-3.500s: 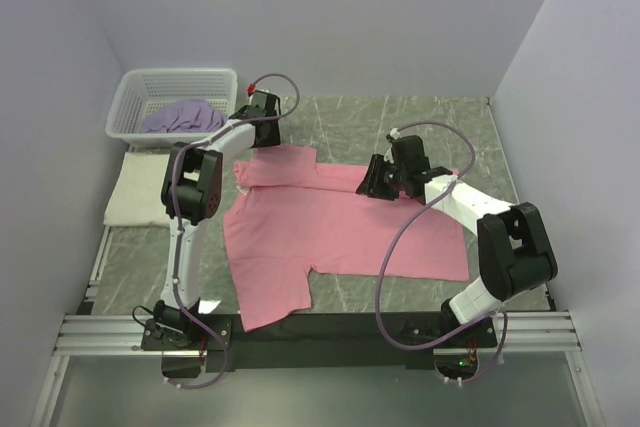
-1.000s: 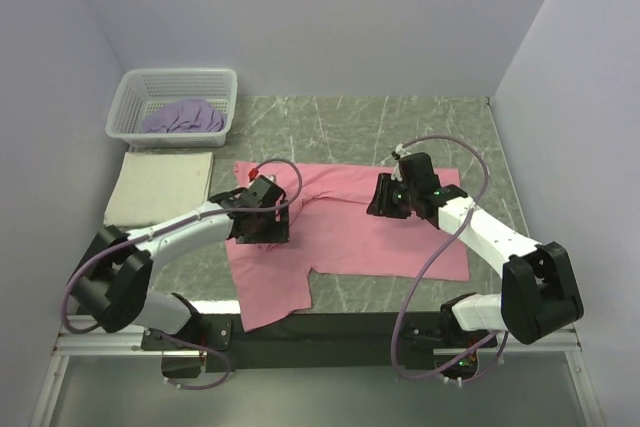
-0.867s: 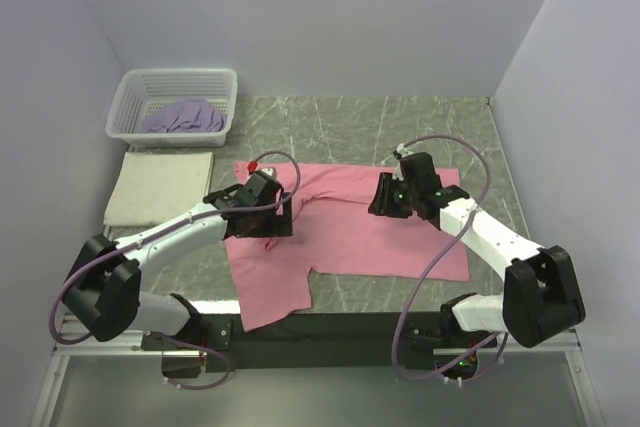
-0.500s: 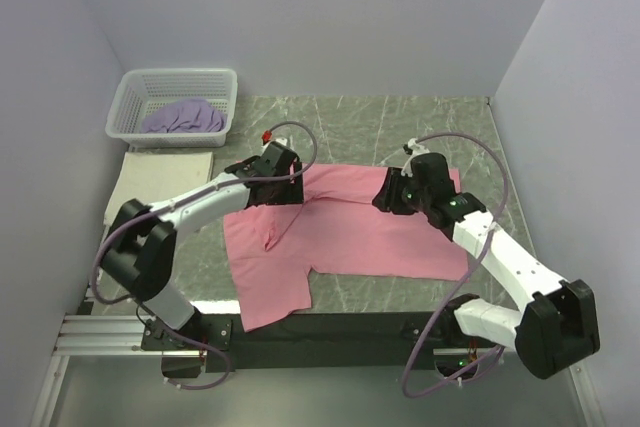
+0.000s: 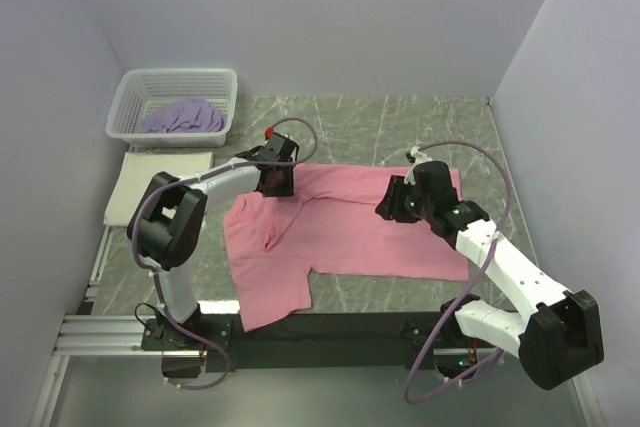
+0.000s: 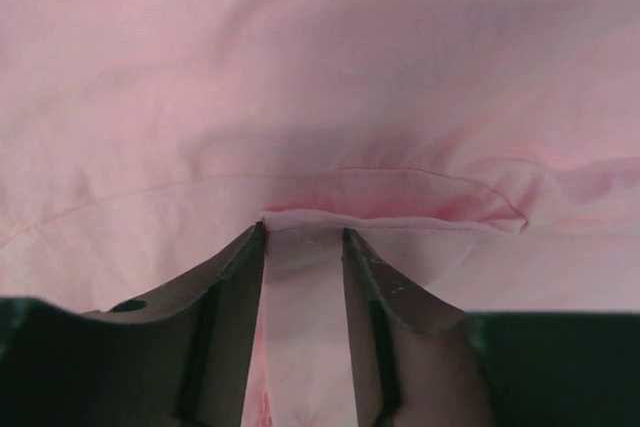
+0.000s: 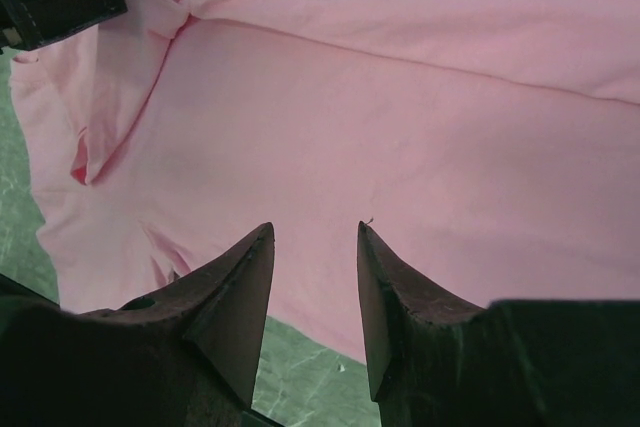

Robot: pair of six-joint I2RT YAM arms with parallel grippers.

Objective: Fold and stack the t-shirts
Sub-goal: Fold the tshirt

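Shifts the left gripper (image 5: 277,181) from the near-left part of the pink t-shirt (image 5: 360,232) up to its far-left corner, toward the far edge of the table (image 5: 400,117). Narrows the jaws there on a raised fold of pink cloth, not yet pinched between the fingers (image 6: 225,282). Keeps the right gripper (image 5: 393,205) half wide over the shirt's right half, holding nothing, drifted slightly toward the right edge. Leaves the shirt spread across the table's middle, one sleeve toward the near edge. Leaves the cream t-shirt (image 5: 160,187) folded by the left edge and the lavender t-shirt (image 5: 183,115) in the basket (image 5: 175,82) at the far-left corner. Likely means a fresh fold starting from the far edge: pink partly folded, lavender untouched.
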